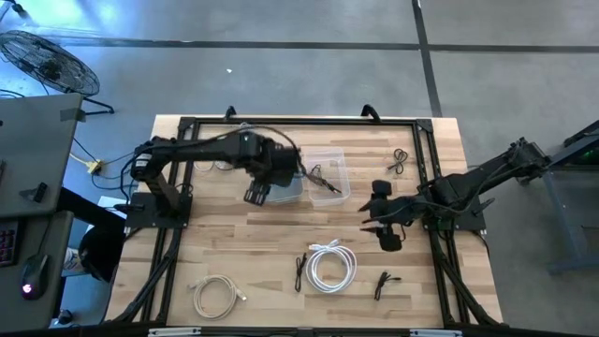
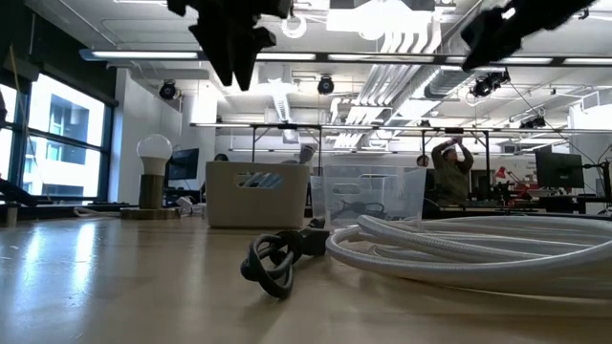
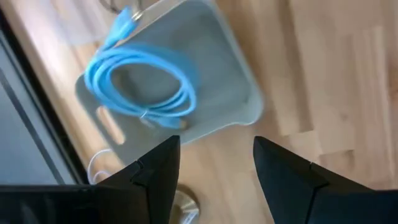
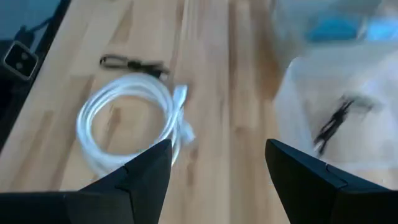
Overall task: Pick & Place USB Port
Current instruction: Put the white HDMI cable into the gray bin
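The white coiled cable [image 1: 330,265] lies on the table near its front edge, and I have my empty, spread right gripper [image 1: 385,222] above the table near its coil, while my left gripper [image 1: 258,194], also released, hangs by the grey bin [image 3: 205,74].

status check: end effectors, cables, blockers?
Left end effector open, empty, above gray bin holding blue cable. Right end effector open, empty, between white cable coil and clear bin. No blockers seen.
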